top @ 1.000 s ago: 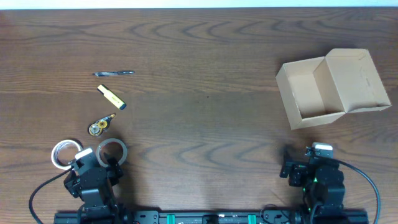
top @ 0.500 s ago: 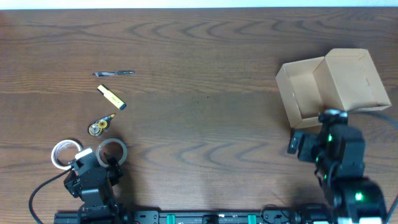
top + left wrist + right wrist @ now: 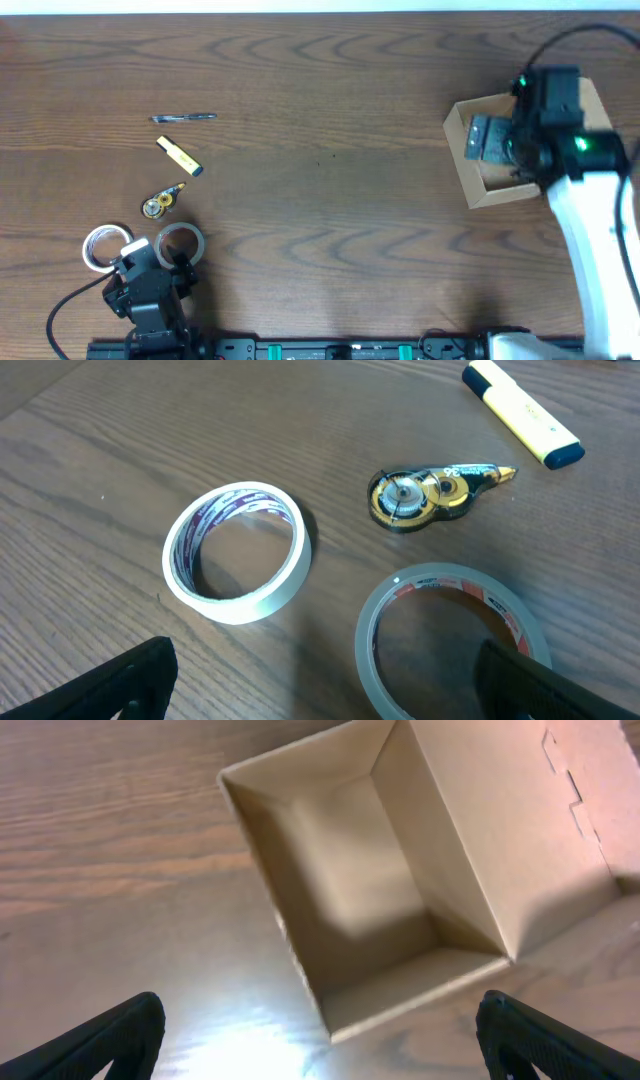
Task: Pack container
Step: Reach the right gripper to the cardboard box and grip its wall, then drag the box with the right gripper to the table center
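Observation:
The tan cardboard container stands open at the right of the table, its lid flap folded back to the right. In the right wrist view its inside is empty. My right gripper hovers over the container, open and empty. My left gripper rests at the front left, open and empty, just above a grey tape roll.
At the left lie a pen, a yellow highlighter, a correction-tape dispenser, a white tape roll and the grey tape roll.
My right arm has swung from the table's front edge up and back to a spot over the open container. The left arm and the stationery have not moved.

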